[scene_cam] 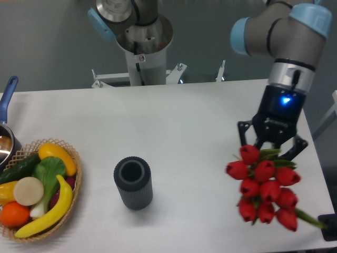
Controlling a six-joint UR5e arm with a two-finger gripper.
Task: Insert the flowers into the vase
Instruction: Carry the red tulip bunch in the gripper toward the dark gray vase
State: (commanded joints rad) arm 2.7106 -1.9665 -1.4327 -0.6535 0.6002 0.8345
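Gripping the tulip bunch (263, 187), the tool (271, 149) holds it above the table (184, 116). Ribbed grey vase (133, 183) stands upright, well apart to its left

gripper (270, 149) wrist lettering, blurred, perhaps unreadable

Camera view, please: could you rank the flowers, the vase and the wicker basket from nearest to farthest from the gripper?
1. The flowers: right at the gripper, hanging just below it on the table's right side.
2. The vase: mid-table, well to the left of the gripper.
3. The wicker basket: at the far left edge, farthest away.
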